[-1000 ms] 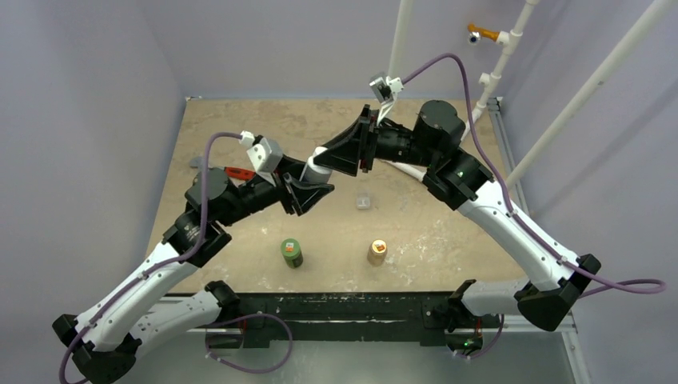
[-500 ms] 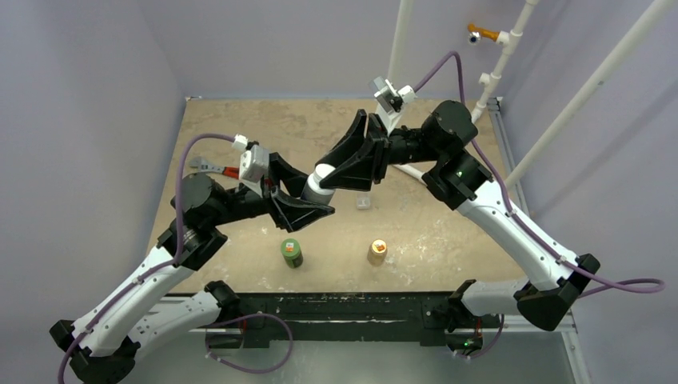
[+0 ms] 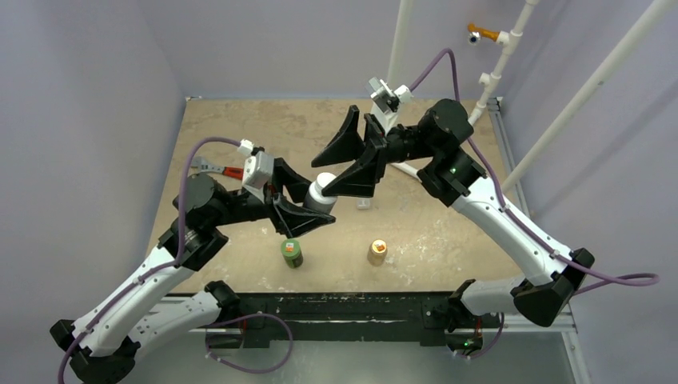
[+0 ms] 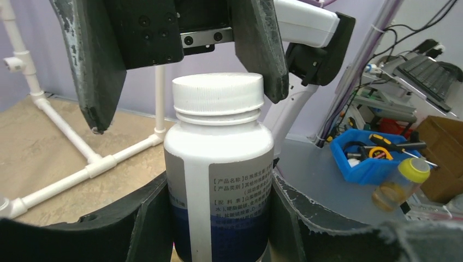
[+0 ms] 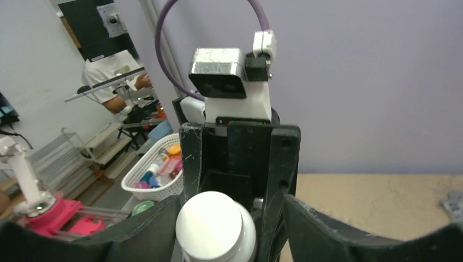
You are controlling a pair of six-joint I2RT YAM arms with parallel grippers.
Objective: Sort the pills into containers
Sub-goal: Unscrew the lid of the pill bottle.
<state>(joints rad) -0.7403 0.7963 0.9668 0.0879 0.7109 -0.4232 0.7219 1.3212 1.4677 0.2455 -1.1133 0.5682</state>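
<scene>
Sandy table (image 3: 240, 128) carried the clear case (image 3: 364, 204) near its middle. To its left, the left gripper (image 3: 313, 206) clamped a white-capped bottle (image 4: 218, 158); the right gripper (image 3: 325, 176) had jaws wide beside the cap.

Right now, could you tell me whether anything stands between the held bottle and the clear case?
Yes: the cap is on the bottle, and the right gripper, fingers spread about the cap, partly covers the case in the top view.
</scene>
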